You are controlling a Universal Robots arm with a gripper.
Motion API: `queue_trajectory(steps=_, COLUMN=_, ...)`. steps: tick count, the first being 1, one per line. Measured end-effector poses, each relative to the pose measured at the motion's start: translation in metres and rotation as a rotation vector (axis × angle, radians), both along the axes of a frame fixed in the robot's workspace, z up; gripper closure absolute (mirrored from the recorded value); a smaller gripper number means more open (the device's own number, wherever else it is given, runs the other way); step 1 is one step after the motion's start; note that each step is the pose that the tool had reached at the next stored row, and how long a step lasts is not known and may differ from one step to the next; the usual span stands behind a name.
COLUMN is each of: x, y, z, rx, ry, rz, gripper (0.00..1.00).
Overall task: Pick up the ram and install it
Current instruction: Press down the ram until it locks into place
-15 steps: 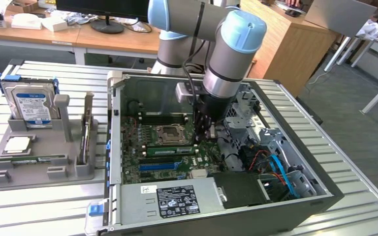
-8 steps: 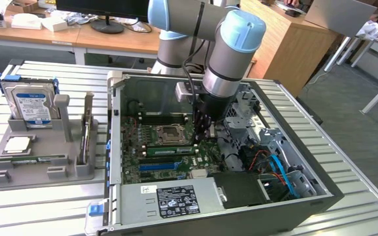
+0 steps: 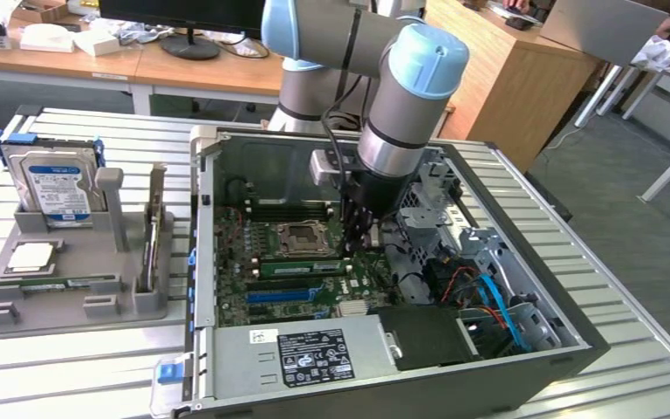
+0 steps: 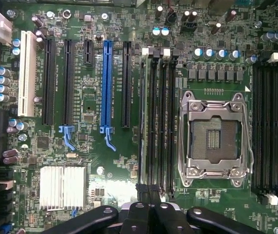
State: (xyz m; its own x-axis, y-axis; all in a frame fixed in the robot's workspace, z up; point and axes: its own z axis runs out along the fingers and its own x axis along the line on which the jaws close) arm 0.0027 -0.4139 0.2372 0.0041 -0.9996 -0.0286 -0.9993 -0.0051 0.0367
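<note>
Exterior view: a slatted metal surface [image 3: 614, 288] in an office room carries an open computer case [image 3: 522, 349] and a grey parts tray [image 3: 67, 305], where the ram [image 3: 50, 283] apparently lies flat; the gripper [image 3: 356, 229] reaches into the case, its tips hard to make out. Wrist view: the fingers [image 4: 143, 214], drawn together and empty, sit over the motherboard [image 4: 104, 165] at the black memory slots [image 4: 158, 122], cut off by the frame edge.

Bright even daylight, soft wrist-view blur

Ribbed metal table [image 3: 614, 288], glossy CPU socket [image 4: 214, 139] — metal
</note>
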Motion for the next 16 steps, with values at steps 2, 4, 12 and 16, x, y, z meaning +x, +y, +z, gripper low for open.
queue_trajectory(steps=2, x=0.0000, y=0.0000, z=-0.0015, rx=0.0001, ry=0.0000, rz=0.000, gripper=0.90)
queue_trajectory(steps=4, x=0.0000, y=0.0000, z=-0.0028, rx=0.0000, ry=0.0000, rz=0.000, gripper=0.90)
queue_trajectory(steps=12, x=0.0023, y=0.0000, z=-0.0044, rx=0.0000, ry=-0.0008, rz=0.006, gripper=0.90)
queue_trajectory(steps=16, x=0.0022, y=0.0000, z=-0.0046, rx=0.0000, ry=-0.0041, rz=0.008, gripper=0.90)
